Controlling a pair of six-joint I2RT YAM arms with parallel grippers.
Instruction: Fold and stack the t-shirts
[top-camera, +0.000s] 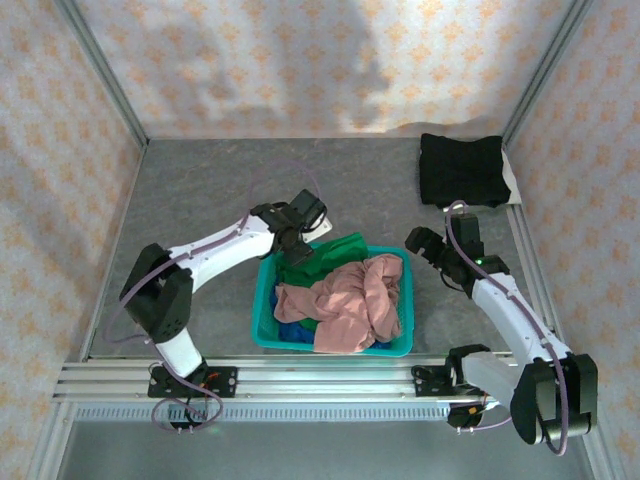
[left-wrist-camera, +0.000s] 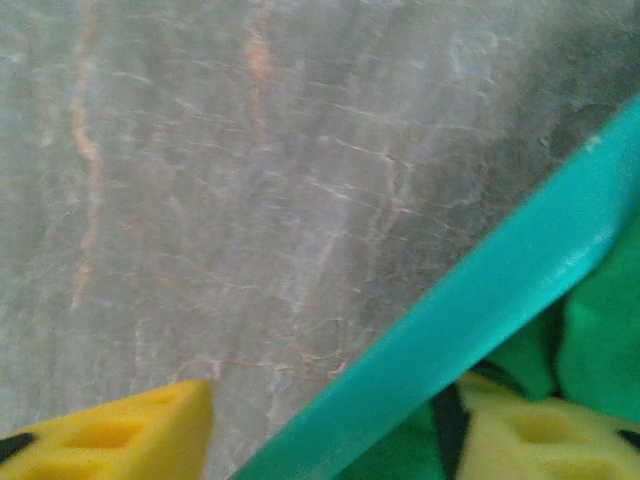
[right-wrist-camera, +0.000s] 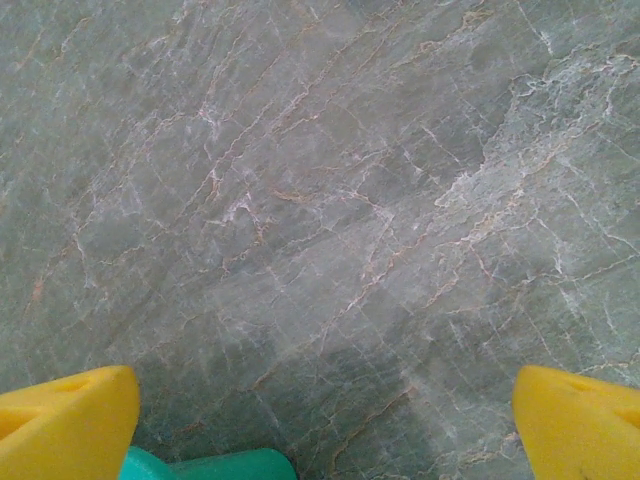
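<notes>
Left gripper (top-camera: 288, 238) is hovering at the teal basket's (top-camera: 262, 310) far-left corner, jaws standing apart and straddling the rim. One finger is hanging outside over the table (top-camera: 200, 190), the other inside over the green t-shirt (top-camera: 325, 255), nothing pinched. That shirt is lying just inward along the far rim, so the left arm's nearer. Right gripper (top-camera: 428, 245) is hanging wide open beside the far-right corner
</notes>
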